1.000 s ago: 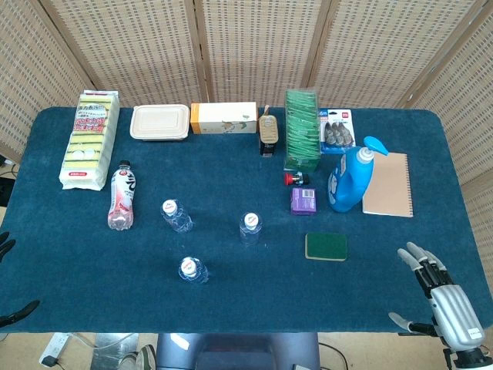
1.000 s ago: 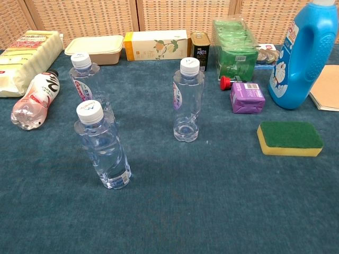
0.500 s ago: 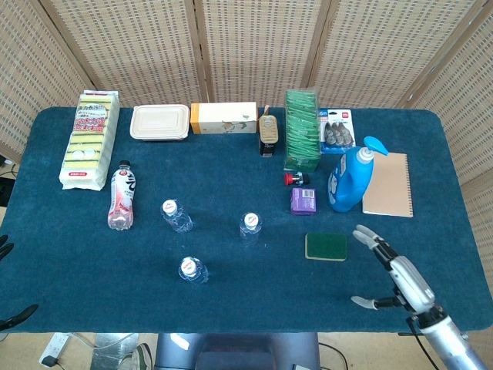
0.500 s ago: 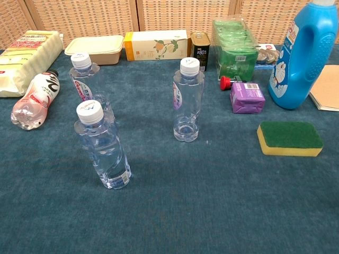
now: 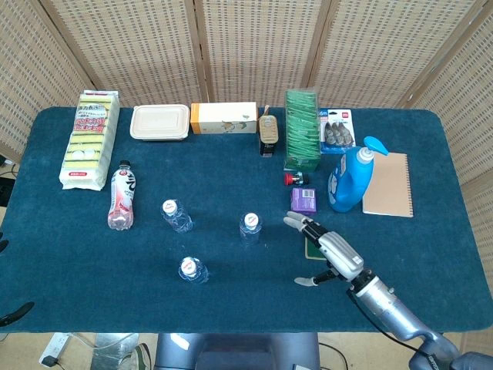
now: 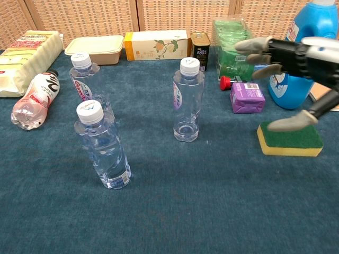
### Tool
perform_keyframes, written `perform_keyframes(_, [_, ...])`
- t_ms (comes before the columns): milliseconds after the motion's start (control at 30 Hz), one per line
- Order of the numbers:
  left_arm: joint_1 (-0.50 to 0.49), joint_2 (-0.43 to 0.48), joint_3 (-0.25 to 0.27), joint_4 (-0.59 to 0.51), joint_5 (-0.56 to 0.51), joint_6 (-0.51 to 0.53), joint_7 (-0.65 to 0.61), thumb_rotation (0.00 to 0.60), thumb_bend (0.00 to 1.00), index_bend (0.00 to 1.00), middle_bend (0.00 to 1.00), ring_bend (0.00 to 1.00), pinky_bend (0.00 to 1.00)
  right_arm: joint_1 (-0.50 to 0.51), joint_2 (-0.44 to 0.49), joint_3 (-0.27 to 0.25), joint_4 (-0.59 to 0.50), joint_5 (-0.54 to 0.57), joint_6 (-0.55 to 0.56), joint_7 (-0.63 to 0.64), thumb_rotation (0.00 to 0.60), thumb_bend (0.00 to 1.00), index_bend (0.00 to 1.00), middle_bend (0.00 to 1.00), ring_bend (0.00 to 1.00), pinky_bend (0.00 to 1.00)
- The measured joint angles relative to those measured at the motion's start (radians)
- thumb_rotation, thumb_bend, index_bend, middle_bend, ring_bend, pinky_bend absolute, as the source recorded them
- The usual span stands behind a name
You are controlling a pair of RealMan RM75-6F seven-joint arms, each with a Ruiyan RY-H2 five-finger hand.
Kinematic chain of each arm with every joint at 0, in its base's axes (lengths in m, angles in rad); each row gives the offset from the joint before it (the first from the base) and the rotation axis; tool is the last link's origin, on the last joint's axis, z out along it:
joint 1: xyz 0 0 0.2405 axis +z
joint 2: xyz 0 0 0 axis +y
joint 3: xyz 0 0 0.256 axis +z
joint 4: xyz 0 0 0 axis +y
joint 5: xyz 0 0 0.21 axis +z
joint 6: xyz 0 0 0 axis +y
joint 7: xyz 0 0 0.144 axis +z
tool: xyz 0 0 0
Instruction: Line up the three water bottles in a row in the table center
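Since half a second ago the right hand (image 5: 330, 250) has swung in from the near right edge toward the bench (image 5: 231, 308) centre, and now hangs above the green sponge (image 6: 290, 138), released: its fingers (image 6: 253, 45) are spread and point left, the thumb hangs low, and nothing is held. Those fingertips reach toward the nearest water bottle (image 5: 249, 227), close to it but apart. That middle bottle stands upright near the bench centre. A second water bottle (image 5: 176, 215) stands upright to its left, further back, and a third water bottle (image 5: 192, 270) stands upright nearer the front edge, so the three form a triangle and not a row. None of the bottles has shifted. Just beyond the hand lie a small purple box (image 5: 303, 200) and a blue detergent bottle (image 5: 350, 177); a pink drink bottle (image 5: 122, 196) lies on its side at the left. Of the left hand (image 5: 9, 314) only dark fingertips show at the left edge, well apart from everything, and whether they are spread or curled cannot be told
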Motion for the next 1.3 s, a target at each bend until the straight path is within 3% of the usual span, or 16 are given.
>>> perform_keyframes(167, [0.001,0.005,-0.007,0.011,-0.022,0.003,-0.038,0.600,0.12,0.00,0.00,0.00,0.00,0.063,-0.063,0.047,0.031,0.107,-0.104,-0.062,0.600,0.00,0.03,0.02,0.02,0.12])
perform_keyframes(367, [-0.001,0.009,-0.010,0.018,-0.031,-0.004,-0.057,0.600,0.12,0.00,0.00,0.00,0.00,0.141,-0.122,0.090,0.074,0.224,-0.222,-0.051,0.600,0.00,0.04,0.02,0.01,0.12])
perform_keyframes(633, [-0.005,0.013,-0.013,0.016,-0.041,-0.017,-0.063,0.600,0.12,0.00,0.00,0.00,0.00,0.207,-0.197,0.127,0.121,0.304,-0.287,-0.056,0.600,0.00,0.04,0.05,0.04,0.14])
perform_keyframes(733, [-0.006,0.014,-0.013,0.016,-0.043,-0.018,-0.069,0.600,0.12,0.00,0.00,0.00,0.00,0.224,-0.232,0.141,0.148,0.338,-0.299,-0.070,0.600,0.00,0.05,0.11,0.11,0.21])
perform_keyframes(900, [-0.008,0.016,-0.016,0.021,-0.053,-0.025,-0.083,0.600,0.12,0.00,0.00,0.00,0.00,0.240,-0.327,0.164,0.237,0.382,-0.278,-0.124,0.600,0.00,0.14,0.26,0.29,0.45])
perform_keyframes(1033, [-0.009,0.017,-0.019,0.022,-0.059,-0.030,-0.091,0.600,0.12,0.00,0.00,0.00,0.00,0.247,-0.387,0.175,0.297,0.403,-0.241,-0.159,0.600,0.09,0.32,0.43,0.46,0.65])
perform_keyframes(1133, [-0.009,0.018,-0.019,0.024,-0.057,-0.030,-0.094,0.600,0.12,0.00,0.00,0.00,0.00,0.249,-0.390,0.172,0.302,0.405,-0.241,-0.163,0.600,0.17,0.41,0.51,0.53,0.71])
perform_keyframes(1300, [-0.007,0.018,-0.017,0.027,-0.052,-0.026,-0.097,0.600,0.12,0.00,0.00,0.00,0.00,0.235,-0.361,0.160,0.257,0.389,-0.224,-0.147,0.600,0.25,0.46,0.54,0.56,0.74])
